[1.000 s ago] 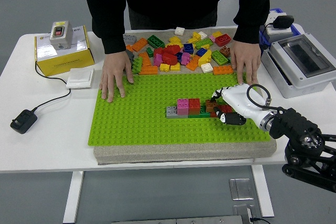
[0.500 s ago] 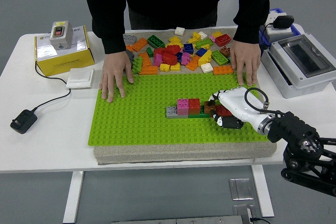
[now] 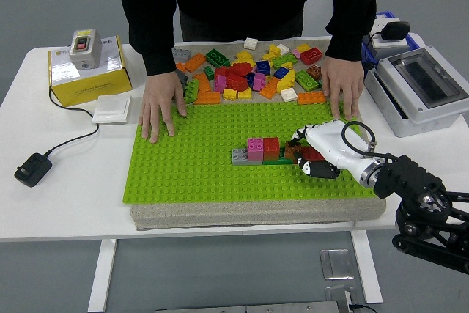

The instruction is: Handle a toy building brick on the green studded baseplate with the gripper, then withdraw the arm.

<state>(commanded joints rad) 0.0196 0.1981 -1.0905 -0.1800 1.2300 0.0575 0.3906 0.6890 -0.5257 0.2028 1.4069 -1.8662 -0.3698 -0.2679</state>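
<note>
Item: my right hand (image 3: 316,153), fingers clenched round a brown brick (image 3: 312,154) near the right end of the brick row (image 3: 262,149), near-right on the green baseplate (image 3: 190,166). Step: seating the brick, I judge. Next: press down, release, draw back right. A person's hands (image 3: 161,104) pin the baseplate's far edge.

The yellow box (image 3: 86,71) bears print, seemingly too small to read.
</note>
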